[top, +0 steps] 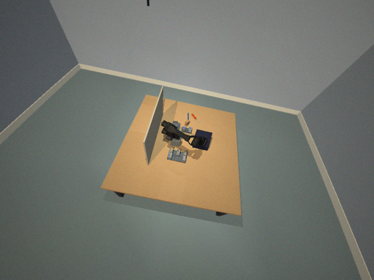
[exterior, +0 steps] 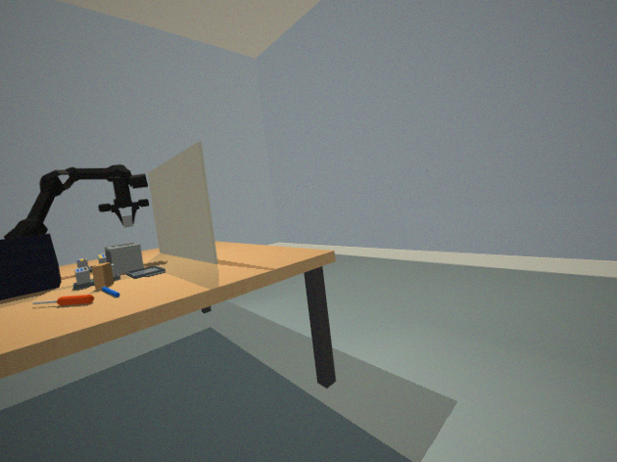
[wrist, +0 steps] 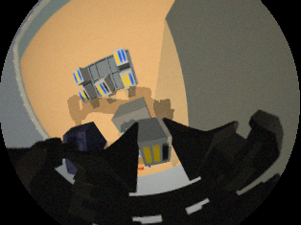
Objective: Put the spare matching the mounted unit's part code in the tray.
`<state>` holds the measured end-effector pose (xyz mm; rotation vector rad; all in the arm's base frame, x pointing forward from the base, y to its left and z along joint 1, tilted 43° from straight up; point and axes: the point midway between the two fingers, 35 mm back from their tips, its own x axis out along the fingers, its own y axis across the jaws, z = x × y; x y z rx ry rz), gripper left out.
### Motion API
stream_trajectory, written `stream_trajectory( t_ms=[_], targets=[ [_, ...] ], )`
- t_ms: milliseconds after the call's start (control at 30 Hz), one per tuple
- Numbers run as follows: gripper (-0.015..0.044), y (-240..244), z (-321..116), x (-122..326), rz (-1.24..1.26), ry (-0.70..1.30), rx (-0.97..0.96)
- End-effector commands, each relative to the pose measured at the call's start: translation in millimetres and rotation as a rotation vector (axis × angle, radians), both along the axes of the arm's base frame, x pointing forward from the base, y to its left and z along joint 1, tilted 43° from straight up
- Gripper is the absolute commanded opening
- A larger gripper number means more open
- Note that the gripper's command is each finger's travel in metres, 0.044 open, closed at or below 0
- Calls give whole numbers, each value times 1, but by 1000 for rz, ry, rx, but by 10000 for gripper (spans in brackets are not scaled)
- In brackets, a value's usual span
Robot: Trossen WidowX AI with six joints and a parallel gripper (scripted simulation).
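My gripper (exterior: 127, 220) (wrist: 150, 123) is shut on a grey unit (exterior: 127, 219) (wrist: 154, 146), held high above the table near the grey box. Two yellow stripes and one black stripe show on the unit in the wrist view. A dark rack (top: 177, 159) (wrist: 103, 68) carries several grey units with blue, yellow and dark stripes. The flat grey tray (top: 176, 124) (exterior: 145, 272) lies beyond the box, partly behind the arm in the top view. A small base with grey units (top: 187, 129) (exterior: 81, 276) stands beside it; any code on their backs is unreadable.
A grey box (top: 176, 142) (exterior: 123, 258) (wrist: 131, 112) stands between tray and rack. A tall panel (top: 154, 130) (exterior: 182, 205) rises close to the gripper. A tan block (exterior: 103, 275), blue pen (exterior: 110, 292), red screwdriver (top: 193, 116) (exterior: 75, 300) and dark blue block (top: 204, 133) (exterior: 27, 266) are on the table.
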<state>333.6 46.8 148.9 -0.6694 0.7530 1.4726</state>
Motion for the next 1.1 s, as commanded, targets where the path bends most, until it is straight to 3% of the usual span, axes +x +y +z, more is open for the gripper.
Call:
stream_trajectory(
  t_ms=[0,1067],
  targets=[
    [0,-17,-15,9,3,10,-8],
    [0,-153,-143,40,-24,29,35]
  ],
)
